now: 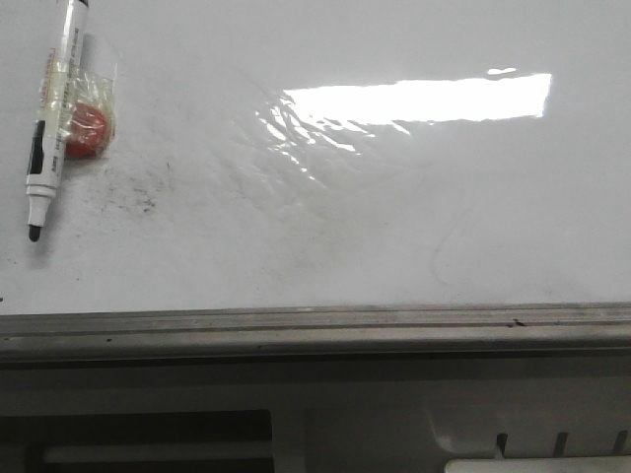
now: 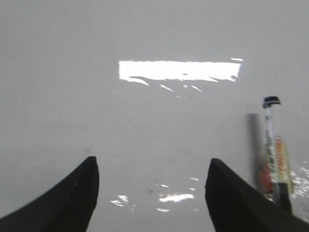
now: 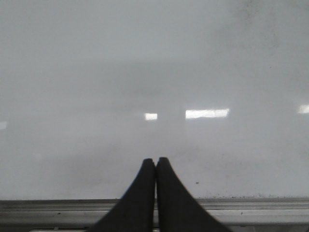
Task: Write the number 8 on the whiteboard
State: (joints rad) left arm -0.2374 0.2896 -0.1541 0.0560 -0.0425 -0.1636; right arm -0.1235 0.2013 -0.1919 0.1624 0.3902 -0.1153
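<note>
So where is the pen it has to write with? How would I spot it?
Look at the big glossy whiteboard, then go to its far left corner in the front view. The marker pen lies there uncapped, black tip pointing toward the board's grey edge rail. It is long, thin and white with black bands, unlike the small round red thing in clear wrap touching its side.

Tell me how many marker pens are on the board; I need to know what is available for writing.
1. A white-barrelled marker pen with an uncapped black tip lies at the far left of the glossy white whiteboard, beside a red round object in clear wrap. Others may sit outside the views.
</note>
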